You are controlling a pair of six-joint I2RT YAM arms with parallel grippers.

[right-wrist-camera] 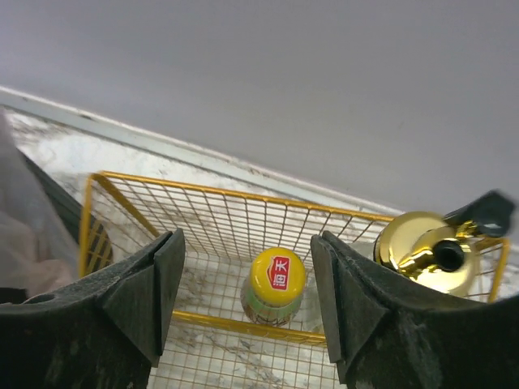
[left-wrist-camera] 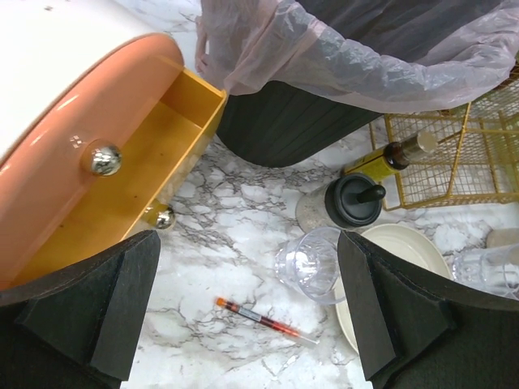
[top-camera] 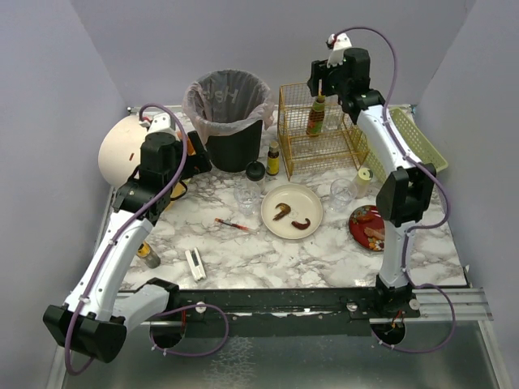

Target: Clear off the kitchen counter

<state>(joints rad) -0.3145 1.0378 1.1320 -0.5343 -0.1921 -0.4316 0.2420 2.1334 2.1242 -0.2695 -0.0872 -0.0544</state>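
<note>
Filling the middle of the top view, from the arm bases to the back wall: white marbled tabletop [top-camera: 324,251], crowded. At back centre, black bin [top-camera: 231,150] with a pale liner. Left of it, round-fronted bread box [top-camera: 117,150], open, yellow inside. Right of the bin, gold wire basket [top-camera: 296,150]. Beyond that, at the right edge, green basket [top-camera: 418,142]. In the centre, cream plate [top-camera: 304,198] with two brown scraps. Right of it, red plate [top-camera: 358,219]. On either side of the cream plate, clear glasses [top-camera: 247,196]. Near the bread box, left fingers [left-wrist-camera: 122,300] spread wide over the marble, gripping nothing. Over the wire basket, right fingers [right-wrist-camera: 146,292] parted, nothing between them. Below them, standing upright in the basket, yellow-capped bottle [right-wrist-camera: 276,279]. Toward the front left, red pen [top-camera: 233,224] and possibly a white remote [top-camera: 195,263], well apart.
</note>
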